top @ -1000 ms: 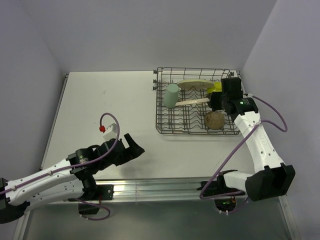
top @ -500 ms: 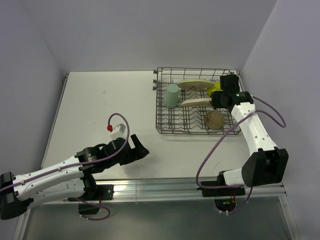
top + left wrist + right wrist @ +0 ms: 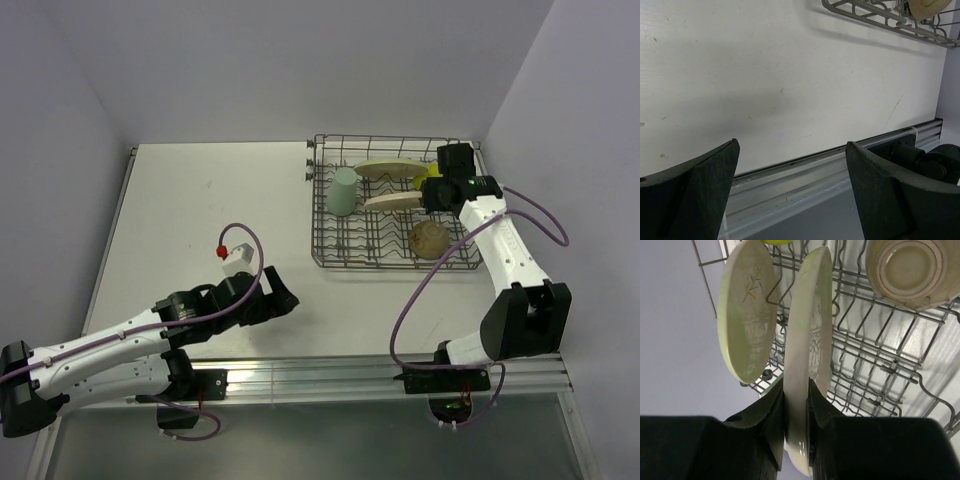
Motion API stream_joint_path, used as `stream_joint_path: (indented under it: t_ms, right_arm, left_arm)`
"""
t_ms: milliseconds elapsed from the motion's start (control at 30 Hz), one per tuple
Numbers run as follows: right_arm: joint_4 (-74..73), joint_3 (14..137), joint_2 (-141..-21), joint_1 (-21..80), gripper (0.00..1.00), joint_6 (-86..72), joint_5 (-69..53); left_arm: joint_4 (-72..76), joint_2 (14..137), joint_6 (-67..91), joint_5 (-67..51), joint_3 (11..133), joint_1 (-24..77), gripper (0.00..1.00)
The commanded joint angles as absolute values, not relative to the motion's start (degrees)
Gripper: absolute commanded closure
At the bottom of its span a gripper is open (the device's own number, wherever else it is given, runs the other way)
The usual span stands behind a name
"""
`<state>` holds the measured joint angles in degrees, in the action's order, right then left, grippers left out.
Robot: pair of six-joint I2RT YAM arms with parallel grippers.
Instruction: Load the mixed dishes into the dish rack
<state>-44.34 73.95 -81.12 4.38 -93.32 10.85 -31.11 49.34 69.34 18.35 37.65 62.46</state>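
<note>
The cream plate [image 3: 807,340] stands on edge among the dish rack [image 3: 390,268] tines. Its lower rim is hidden by the right end effector [image 3: 796,410], which is clenched on it. The lime-green bowl [image 3: 432,172] is mostly hidden behind that arm. A second plate [image 3: 747,310] stands just beyond, the mint cup [image 3: 343,190] at the rack's left, and a brownish bowl [image 3: 429,240] nearer. The left end effector [image 3: 791,145] gapes empty over the near surface [image 3: 200,200].

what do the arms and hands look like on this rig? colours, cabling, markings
Both arms, left arm and right arm, have white links with black joints. The left hand and right hand are black, two flat fingers each. A purple cable loops along each arm. A green light shows near the right wrist.
</note>
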Motion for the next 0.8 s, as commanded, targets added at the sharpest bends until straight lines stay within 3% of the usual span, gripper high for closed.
stream_joint_path:
  t_ms: [0,667,767]
  right_arm:
    - [-38.5,79.1,-82.0,3.6,1.00,-94.0,13.1]
    - [-35.2,79.8,-87.2,7.3,1.00,-90.4,15.9]
    - [-35.5,80.6,-88.2,8.5,0.93,-90.5,16.2]
  left_arm:
    - [-30.6,48.8,67.7,19.4,39.9,62.1,0.06]
    - [-30.5,48.7,67.9,18.4,39.6,61.6,0.06]
    - [-30.1,48.5,67.9,18.0,39.6,61.5,0.06]
